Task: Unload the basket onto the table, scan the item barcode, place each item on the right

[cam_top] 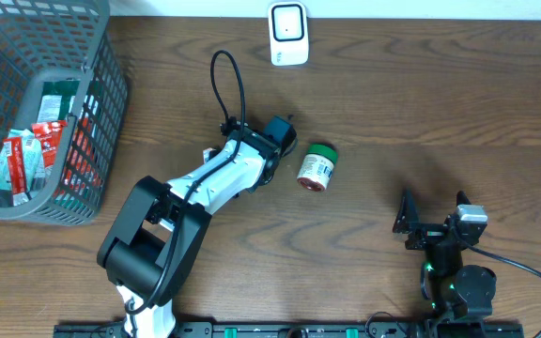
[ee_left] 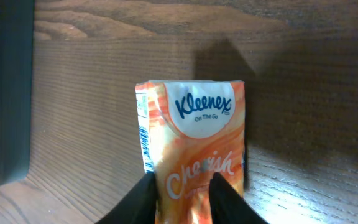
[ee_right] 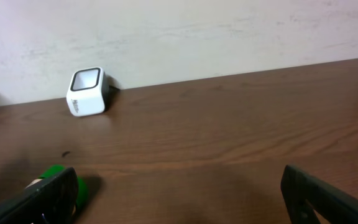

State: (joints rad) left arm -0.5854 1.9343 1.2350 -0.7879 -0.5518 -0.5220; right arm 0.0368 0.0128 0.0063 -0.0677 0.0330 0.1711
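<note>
So from where I'm standing, the thing that matters is how the tissue pack [ee_left: 194, 137] sits against the left gripper [ee_left: 184, 190]. The pack is right at the fingers, with its near end under them. Its long axis runs straight out along the line of the gripper, and the Kleenex logo end points away from the arm. The fingers are over the top face of that near end. I honestly can't tell if they're touching it or just sitting above it, or if the pack is flat on the tabletop [cam_top: 421, 103] or a hair above it. The barcode [ee_left: 145, 146] is a thin strip down the pack's left side edge in the wrist view, so it faces sideways and isn't on the big orange face. The scanner [cam_top: 287, 34] is at the far edge of the tabletop, beyond the left gripper and a touch to the right of it, well apart from it. The left arm is clearly the nearer one. My guess is that side edge has to get rolled round toward the scanner's window, not just pushed forward. The right gripper [cam_top: 433, 212] is spread wide with nothing in it, parked back near its own base. A green-lidded jar [cam_top: 316, 168] lies on its side between the two arms, nearer the left gripper.
</note>
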